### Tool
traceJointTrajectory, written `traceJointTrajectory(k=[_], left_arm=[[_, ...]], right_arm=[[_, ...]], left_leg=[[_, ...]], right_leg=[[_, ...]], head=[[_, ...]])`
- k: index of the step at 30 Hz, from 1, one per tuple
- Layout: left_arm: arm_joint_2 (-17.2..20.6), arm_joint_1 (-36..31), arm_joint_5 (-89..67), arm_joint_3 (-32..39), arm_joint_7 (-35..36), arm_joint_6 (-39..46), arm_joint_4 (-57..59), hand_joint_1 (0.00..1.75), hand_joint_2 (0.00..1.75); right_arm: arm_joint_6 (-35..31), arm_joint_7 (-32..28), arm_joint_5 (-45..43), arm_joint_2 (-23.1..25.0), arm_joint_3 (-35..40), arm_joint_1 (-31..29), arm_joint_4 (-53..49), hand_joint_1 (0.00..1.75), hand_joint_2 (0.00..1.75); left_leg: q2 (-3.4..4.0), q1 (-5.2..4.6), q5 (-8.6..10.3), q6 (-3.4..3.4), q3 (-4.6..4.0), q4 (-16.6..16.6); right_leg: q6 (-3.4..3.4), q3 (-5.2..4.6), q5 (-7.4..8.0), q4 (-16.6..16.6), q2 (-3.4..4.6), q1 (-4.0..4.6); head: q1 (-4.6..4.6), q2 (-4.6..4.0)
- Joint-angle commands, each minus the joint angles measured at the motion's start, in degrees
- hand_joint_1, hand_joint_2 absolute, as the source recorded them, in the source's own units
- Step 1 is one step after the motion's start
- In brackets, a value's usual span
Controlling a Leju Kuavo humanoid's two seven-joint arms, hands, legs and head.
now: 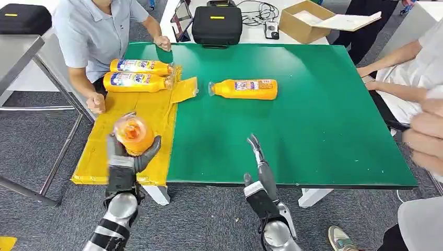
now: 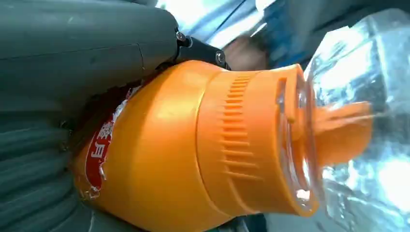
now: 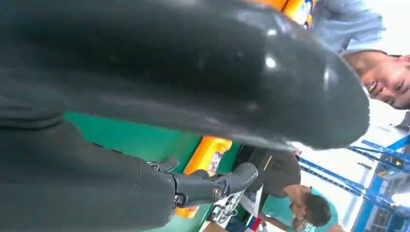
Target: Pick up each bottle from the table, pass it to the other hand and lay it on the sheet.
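The held bottle (image 1: 134,135) sits in the left hand (image 1: 125,159), which grips its body, cap end up toward the camera, over the near end of the yellow sheet (image 1: 151,112). Two bottles (image 1: 137,75) already lie crosswise at the far end. The right hand (image 1: 258,162) hovers with fingers apart, holding nothing, nearer the remaining bottle (image 1: 245,89) lying crosswise on the green table (image 1: 313,115).

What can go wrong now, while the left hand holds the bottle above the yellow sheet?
The left hand holds the bottle near the yellow sheet's near edge, so it may roll off when released. A person's hand rests on the sheet close by and could be bumped.
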Motion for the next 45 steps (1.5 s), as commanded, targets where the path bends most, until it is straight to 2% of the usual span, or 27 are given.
traceJointTrajectory(k=[1, 5, 6, 8, 10, 12, 14, 19, 29, 30, 31, 32, 36, 39, 40, 45], left_arm=[[-0.1, -14.5, -58.6, 2.9, 11.1, 13.1, 29.4, 1.75, 1.75], [0.6, -20.3, -54.0, 1.7, 11.6, 10.3, 42.9, 1.75, 1.75], [1.1, -21.7, -56.0, 0.4, 14.3, 9.0, 46.1, 1.75, 1.75], [1.3, -22.2, -55.9, 0.4, 14.3, 9.1, 47.0, 1.75, 1.75], [1.9, -24.0, -59.8, -1.7, 18.9, 7.9, 50.7, 1.75, 1.75], [2.3, -25.2, -62.5, -3.0, 21.9, 7.5, 52.8, 1.75, 1.75], [2.3, -25.4, -62.5, -3.0, 22.1, 7.3, 53.0, 1.75, 1.75], [2.1, -28.8, -66.0, -4.5, 29.4, -0.9, 58.9, 1.75, 1.75], [1.8, -29.3, -67.9, -5.8, 31.4, -3.1, 59.7, 1.75, 1.75], [1.7, -29.4, -67.9, -5.8, 31.4, -3.4, 59.8, 1.64, 1.75], [1.5, -29.4, -67.4, -5.4, 31.2, -4.3, 59.6, 0.28, 1.75], [1.4, -29.4, -67.5, -5.6, 30.9, -5.5, 59.8, 0.00, 1.75], [0.7, -28.9, -63.8, -2.9, 27.6, -9.8, 59.2, 0.00, 1.75], [-0.6, -27.6, -54.4, 3.5, 19.2, -14.4, 57.6, 0.00, 1.75], [-1.1, -26.9, -49.9, 5.9, 14.5, -16.5, 56.4, 0.00, 1.75], [-1.5, -25.2, -42.5, 8.1, 7.2, -24.7, 53.1, 0.00, 1.75]], right_arm=[[1.1, 0.0, -1.9, -0.1, 0.2, -2.2, 0.6, 0.00, 0.00], [3.3, 0.0, -1.0, 1.1, 1.1, -3.3, 2.1, 0.00, 0.00], [4.2, 0.0, -1.0, 1.3, 1.2, -3.5, 2.7, 0.00, 0.00], [4.2, 0.0, -0.9, 1.6, 1.2, -3.7, 3.0, 0.00, 0.00], [5.1, 0.0, -1.1, 2.0, 1.2, -3.9, 3.6, 0.00, 0.00], [5.6, 0.0, -1.3, 2.3, 1.1, -4.0, 4.0, 0.00, 0.00], [5.5, 0.0, -1.3, 2.3, 1.1, -4.0, 4.1, 0.00, 0.00], [7.0, 0.0, -1.4, 3.4, 0.8, -4.6, 6.7, 0.00, 0.00], [7.2, 0.0, -1.9, 3.6, 0.0, -4.5, 7.7, 0.00, 0.00], [7.2, 0.0, -1.9, 3.7, 0.0, -4.5, 7.7, 0.00, 0.00], [7.2, 0.0, -2.0, 3.8, -0.2, -4.6, 8.2, 0.00, 0.00], [7.1, 0.0, -1.9, 3.9, -0.2, -4.7, 8.5, 0.00, 0.00], [6.9, 0.0, -2.2, 3.8, -0.1, -4.9, 8.9, 0.00, 0.00], [6.6, 0.0, -2.7, 3.6, 0.2, -5.0, 9.1, 0.00, 0.00], [6.4, 0.0, -3.0, 3.4, 0.6, -4.9, 8.9, 0.00, 0.00], [5.9, 0.0, -3.7, 2.7, 1.5, -4.6, 8.3, 0.00, 0.00]], left_leg=[[-0.21, 0.06, 0.09, -0.07, 0.10, 0.0], [0.02, 0.06, 0.09, -0.09, 0.08, 0.0], [0.05, 0.06, 0.12, -0.11, 0.07, 0.0], [-0.11, 0.04, 0.15, -0.13, 0.08, 0.0], [-0.01, 0.03, 0.12, -0.09, 0.07, 0.0], [0.00, 0.06, 0.12, -0.10, 0.05, 0.0], [0.02, 0.05, 0.11, -0.09, 0.06, 0.0], [0.11, 0.07, 0.14, -0.11, 0.06, 0.0], [0.14, 0.04, 0.11, -0.12, 0.17, -0.1], [0.13, 0.02, 0.12, -0.11, 0.14, 0.0], [0.16, 0.06, 0.11, -0.12, 0.17, 0.0], [0.13, 0.04, 0.12, -0.11, 0.15, 0.0], [0.12, 0.03, 0.14, -0.11, 0.13, 0.0], [0.08, 0.00, 0.14, -0.10, 0.13, -0.1], [0.10, 0.04, 0.15, -0.11, 0.14, -0.1], [-0.17, 0.04, 0.15, -0.10, 0.20, 0.0]], right_leg=[[-0.12, 0.19, 0.03, -0.1, -0.22, 0.08], [-0.13, 0.09, 0.10, 0.0, 0.02, 0.07], [-0.15, 0.06, 0.13, 0.0, 0.02, 0.08], [-0.10, 0.11, 0.07, 0.0, -0.12, 0.06], [-0.05, 0.07, 0.06, 0.0, 0.00, 0.05], [-0.07, 0.08, 0.06, 0.0, 0.00, 0.08], [-0.05, 0.08, 0.06, 0.0, 0.03, 0.06], [-0.09, 0.07, 0.11, 0.0, 0.10, 0.07], [-0.07, 0.14, 0.10, 0.0, 0.15, 0.06], [-0.05, 0.11, 0.09, 0.0, 0.14, 0.05], [-0.08, 0.14, 0.10, 0.0, 0.16, 0.09], [-0.06, 0.12, 0.10, 0.0, 0.14, 0.06], [-0.05, 0.11, 0.11, 0.0, 0.13, 0.05], [-0.03, 0.11, 0.09, 0.0, 0.09, 0.03], [-0.06, 0.15, 0.12, 0.0, 0.10, 0.06], [-0.03, 0.31, 0.08, 0.0, -0.10, 0.02]], head=[[-0.02, 0.00], [-0.02, 0.00], [0.00, 0.00], [0.00, 0.00], [0.00, 0.00], [0.00, 0.00], [0.00, 0.00], [0.00, 0.00], [-0.02, 0.00], [-0.02, 0.00], [0.00, 0.00], [0.00, 0.00], [0.00, 0.00], [0.00, 0.00], [0.00, 0.00], [0.00, 0.00]])
